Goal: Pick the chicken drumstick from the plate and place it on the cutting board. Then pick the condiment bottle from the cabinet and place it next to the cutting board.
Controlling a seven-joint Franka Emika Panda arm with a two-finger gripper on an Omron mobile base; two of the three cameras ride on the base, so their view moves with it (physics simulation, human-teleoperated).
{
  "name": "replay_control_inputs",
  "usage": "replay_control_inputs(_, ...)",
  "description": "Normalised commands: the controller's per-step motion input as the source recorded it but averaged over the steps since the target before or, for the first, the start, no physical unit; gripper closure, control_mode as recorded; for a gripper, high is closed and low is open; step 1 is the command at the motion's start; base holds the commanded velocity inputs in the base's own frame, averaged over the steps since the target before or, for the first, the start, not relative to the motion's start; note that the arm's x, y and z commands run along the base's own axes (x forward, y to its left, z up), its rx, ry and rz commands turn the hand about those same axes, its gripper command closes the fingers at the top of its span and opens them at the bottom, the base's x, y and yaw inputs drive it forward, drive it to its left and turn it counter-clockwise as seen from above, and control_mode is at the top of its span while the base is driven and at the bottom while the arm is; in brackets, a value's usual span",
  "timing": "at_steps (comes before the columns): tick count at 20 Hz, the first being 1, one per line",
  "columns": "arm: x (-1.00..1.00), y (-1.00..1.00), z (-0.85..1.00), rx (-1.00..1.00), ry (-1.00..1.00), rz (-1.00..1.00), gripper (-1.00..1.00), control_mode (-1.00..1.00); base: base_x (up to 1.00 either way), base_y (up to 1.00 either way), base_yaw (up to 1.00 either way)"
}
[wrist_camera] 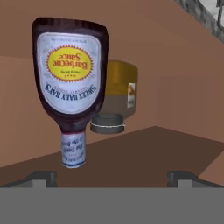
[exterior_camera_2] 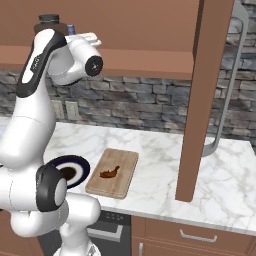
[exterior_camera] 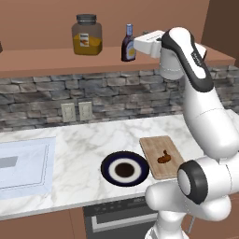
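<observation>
Hand (wrist_camera: 112,177) agape before slim glossy condiment bottle (wrist_camera: 70,83)

The hand (wrist_camera: 112,177) is rolled right over, so everything hangs upside down in its picture. Its two dark fingertips (wrist_camera: 41,177) stand wide apart at the bottom edge, with nothing between them. Just beyond, nearer the left tip, is the condiment bottle (wrist_camera: 70,83), dark sauce inside, yellow barbecue label facing us, pale cap pointing down the frame. Behind it sits the orange-filled jar (wrist_camera: 118,94) with its grey lid. Both stand on the brown wooden cabinet (wrist_camera: 175,57) shelf.
</observation>
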Motion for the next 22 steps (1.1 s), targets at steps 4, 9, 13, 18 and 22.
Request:
replay_control_inputs(4, 0.1, 0.0, 0.0, 0.0, 0.0, 0.0, -1.0, -1.0, 0.0, 0.0, 0.0)
replay_control_inputs(9, 0.1, 0.0, 0.0, 0.0, 0.0, 0.0, -1.0, -1.0, 0.0, 0.0, 0.0)
replay_control_inputs(13, 0.1, 0.0, 0.0, 0.0, 0.0, -0.01, -1.0, -1.0, 0.0, 0.0, 0.0)
replay_control_inputs(18, 0.11, 0.0, 0.0, 0.0, 0.0, -0.01, -1.0, -1.0, 0.0, 0.0, 0.0)
replay_control_inputs(22, 0.12, 0.0, 0.0, 0.0, 0.0, -0.01, -1.0, -1.0, 0.0, 0.0, 0.0)
